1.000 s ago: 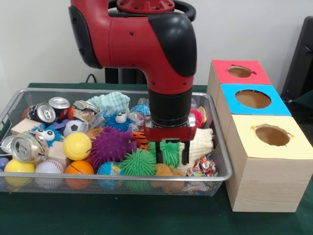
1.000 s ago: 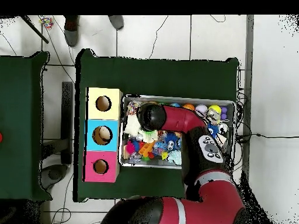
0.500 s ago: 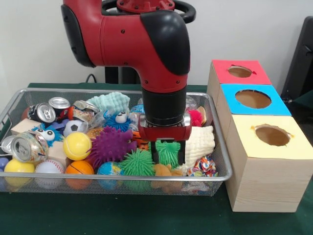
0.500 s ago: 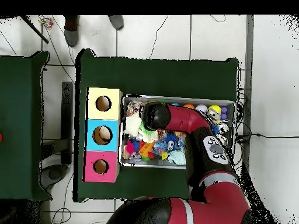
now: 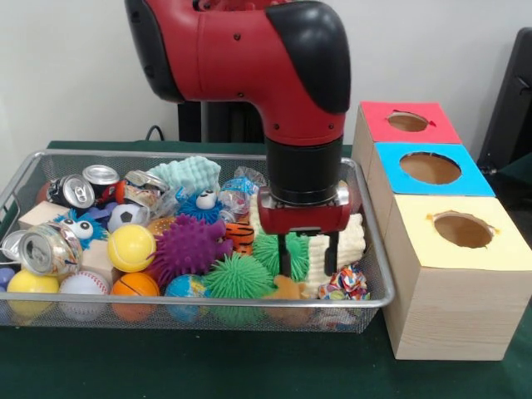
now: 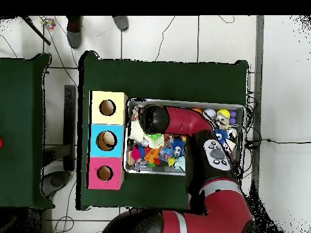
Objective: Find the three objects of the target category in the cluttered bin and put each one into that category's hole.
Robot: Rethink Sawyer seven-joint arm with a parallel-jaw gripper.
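Down at the right end of the wire bin [image 5: 366, 249], seen from the front, the gripper [image 5: 307, 259] hangs low over the clutter with its jaws fully parted. They straddle the edge of a cream knobbly foam piece [image 5: 349, 237]; one finger sits just beside a green spiky ball [image 5: 270, 249], and an orange soft toy [image 5: 287, 289] lies right below. Nothing is held, as far as I can tell. To do this step well, I'd say the jaws should settle on one item only, go down straight so neighbours aren't dragged along, and close on a firm part, since the foam and spiky balls will squash and slip. Which category is wanted I cannot tell. Candidates lie all around: a purple spiky ball [image 5: 189, 246], a yellow ball [image 5: 131, 247], crushed cans [image 5: 50, 248] at the left end. Three wooden boxes stand just beside the bin, topped red [image 5: 407, 122], blue [image 5: 431, 169] and yellow [image 5: 462, 230], each with a hole.

Overhead, the arm [image 6: 182, 121] covers the bin's box-side end and hides the jaws entirely. Boxes and bin share the green surface [image 6: 170, 76].
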